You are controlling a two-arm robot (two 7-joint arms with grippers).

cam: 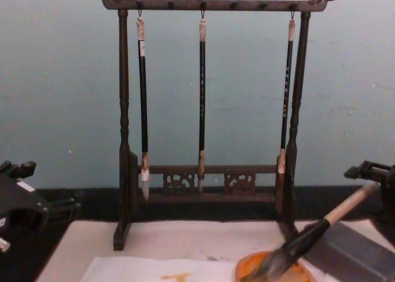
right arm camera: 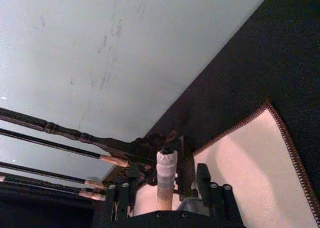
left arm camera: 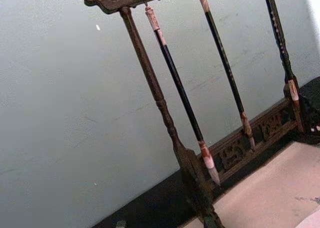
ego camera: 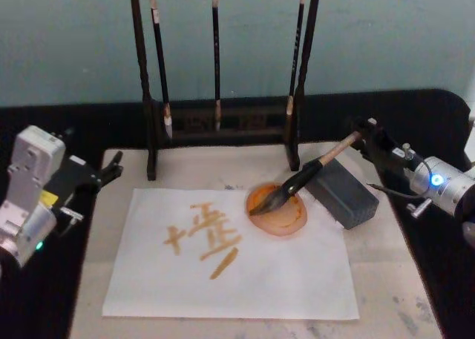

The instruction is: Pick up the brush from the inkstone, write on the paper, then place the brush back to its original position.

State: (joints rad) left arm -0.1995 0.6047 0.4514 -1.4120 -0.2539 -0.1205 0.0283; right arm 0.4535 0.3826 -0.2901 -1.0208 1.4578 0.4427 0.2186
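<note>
The brush (ego camera: pixel 297 183) lies slanted, its bushy bristles in a round orange dish (ego camera: pixel 286 220) and its shaft leaning over the grey inkstone block (ego camera: pixel 343 194). In the chest view the brush (cam: pixel 308 236) rises to the right from the dish. My right gripper (ego camera: pixel 365 135) sits at the pale top of the handle (right arm camera: pixel 166 175), which stands between its fingers (right arm camera: pixel 202 180) with a gap on each side, so the gripper is open. The white paper (ego camera: pixel 223 280) carries orange strokes (ego camera: pixel 204 239). My left gripper (ego camera: pixel 111 168) is parked open at the mat's left edge.
A dark wooden rack (ego camera: pixel 223 120) with three thin hanging brushes (cam: pixel 202 97) stands behind the paper. A beige felt mat (ego camera: pixel 393 280) lies under everything on black cloth. A pale wall closes the back.
</note>
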